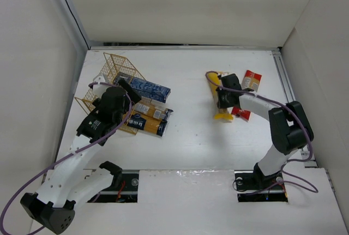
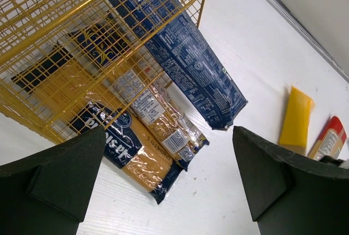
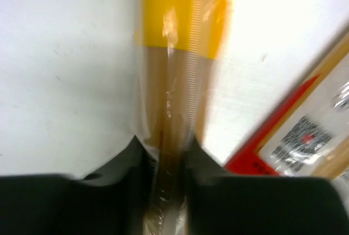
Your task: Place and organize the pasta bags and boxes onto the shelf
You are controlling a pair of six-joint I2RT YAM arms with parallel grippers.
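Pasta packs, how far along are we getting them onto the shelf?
Looks done: the dark blue box and two yellow labelled packs lie partly inside the shelf, ends sticking out. In hand: the right gripper is shut on the plain yellow bag. Remaining: the red-and-clear bag, on the table.

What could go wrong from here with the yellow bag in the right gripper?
The right gripper pinches the yellow bag on its clear film, so it may slip when lifted. The red bag lies close beside it and might get dragged. The left gripper hangs open at the shelf, so the arms may crowd there.
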